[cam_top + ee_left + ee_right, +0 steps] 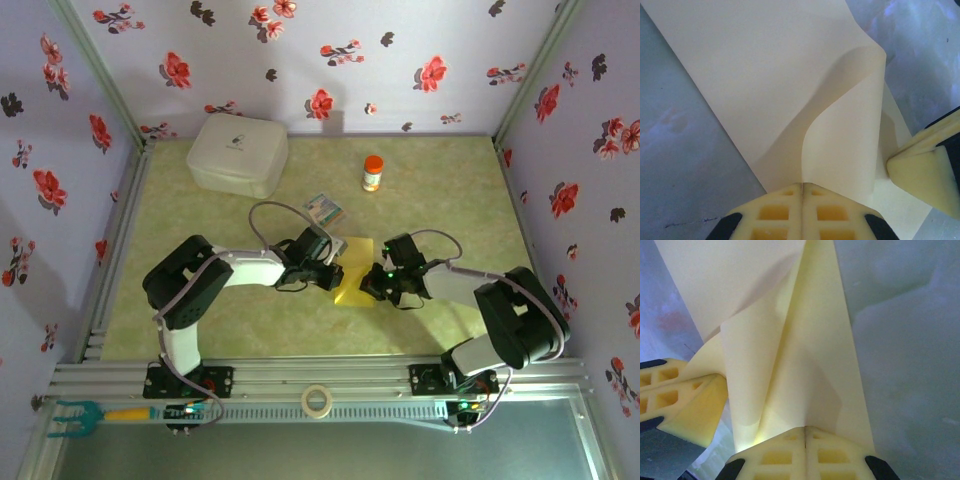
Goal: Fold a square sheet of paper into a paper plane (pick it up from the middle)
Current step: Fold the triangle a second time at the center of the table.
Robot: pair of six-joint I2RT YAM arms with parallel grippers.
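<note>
Two robot arms work a yellow square sheet of paper (356, 266), which lies on the table to the right of the white box (238, 153) and nearer the arms, well apart from it. The left gripper (328, 272) has its jaws pressed together on a raised fold of the sheet (765, 75), which runs straight into the seam between its pads in the left wrist view (802, 186). The right gripper (378, 283) is over the paper (805, 340), jaws nearly closed above a flat part (805, 429). The two grippers stand just beside each other, and the sheet buckles up between them.

The risks, judged from here: if the right gripper takes hold too and the arms draw apart, the thin paper could tear along the fold, and if they close in, the pads could collide. A pinch set off the sheet's middle line would likely leave a crooked crease, and so a lopsided plane. A loosened grip could let the curl spring back flat.

The table (200, 220) is a smooth, pale green marbled surface, which may let the sheet slide. Right of the white box stands an orange-capped bottle (372, 173). A small printed packet (324, 209) lies between the box and the sheet. Pale walls (400, 60) with red flowers enclose the table.
</note>
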